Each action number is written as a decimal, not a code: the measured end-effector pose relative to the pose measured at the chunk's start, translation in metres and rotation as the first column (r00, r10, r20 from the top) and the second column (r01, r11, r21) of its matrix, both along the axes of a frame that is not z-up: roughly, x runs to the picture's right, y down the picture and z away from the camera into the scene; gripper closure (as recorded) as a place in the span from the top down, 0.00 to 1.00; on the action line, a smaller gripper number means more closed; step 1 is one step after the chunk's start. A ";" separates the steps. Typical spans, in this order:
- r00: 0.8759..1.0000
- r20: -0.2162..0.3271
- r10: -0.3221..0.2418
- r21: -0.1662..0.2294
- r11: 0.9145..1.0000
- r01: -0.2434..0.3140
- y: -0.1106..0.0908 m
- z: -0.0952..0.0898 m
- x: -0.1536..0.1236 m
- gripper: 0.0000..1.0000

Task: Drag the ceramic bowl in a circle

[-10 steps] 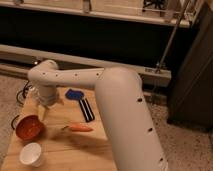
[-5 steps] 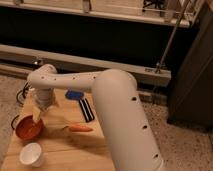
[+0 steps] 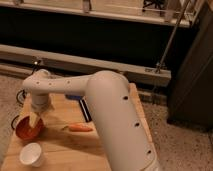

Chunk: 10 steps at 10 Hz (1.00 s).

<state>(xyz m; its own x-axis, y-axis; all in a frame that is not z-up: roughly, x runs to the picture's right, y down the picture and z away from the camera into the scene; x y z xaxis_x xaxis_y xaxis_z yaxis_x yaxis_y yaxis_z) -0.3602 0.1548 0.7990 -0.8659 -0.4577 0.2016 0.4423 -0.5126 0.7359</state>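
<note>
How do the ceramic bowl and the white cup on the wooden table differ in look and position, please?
The ceramic bowl is reddish-orange and glossy; the white cup is plain white. The bowl is wider and shallower than the cup. The claw hangs over the bowl's right side, while nothing is over the cup, which stands nearer the front edge. Both sit upright, mouths up, on the wooden table.

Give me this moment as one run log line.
pincer: open, tips at ceramic bowl | bowl: on wooden table | white cup: nearer camera | carrot: beside bowl, apart
</note>
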 end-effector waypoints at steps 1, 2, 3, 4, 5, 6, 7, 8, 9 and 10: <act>1.000 0.021 -0.019 0.002 1.000 0.019 0.007 0.003 -0.005 0.73; 0.998 0.043 -0.042 0.000 0.999 0.042 0.018 0.006 -0.011 0.63; 0.997 0.056 -0.061 -0.004 0.998 0.062 0.026 0.009 -0.013 0.53; 0.995 0.063 -0.081 -0.013 0.997 0.082 0.036 0.014 -0.011 0.43; 0.993 0.064 -0.104 -0.024 0.994 0.106 0.045 0.018 -0.006 0.31; 0.991 0.056 -0.119 -0.031 0.992 0.120 0.048 0.022 0.001 0.21; 0.991 0.042 -0.126 -0.031 0.991 0.128 0.047 0.026 0.010 0.13; 0.993 -0.001 -0.122 -0.011 0.993 0.122 0.031 0.032 0.032 0.03; 0.993 -0.053 -0.102 0.012 0.995 0.102 0.012 0.040 0.056 0.00; 0.991 -0.112 -0.072 0.039 0.996 0.077 -0.008 0.047 0.083 0.00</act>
<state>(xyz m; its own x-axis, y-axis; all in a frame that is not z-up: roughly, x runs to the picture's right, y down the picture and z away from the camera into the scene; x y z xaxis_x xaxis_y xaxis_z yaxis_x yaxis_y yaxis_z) -0.2774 0.1465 0.8458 -0.8714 -0.4032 0.2796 0.4792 -0.5771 0.6613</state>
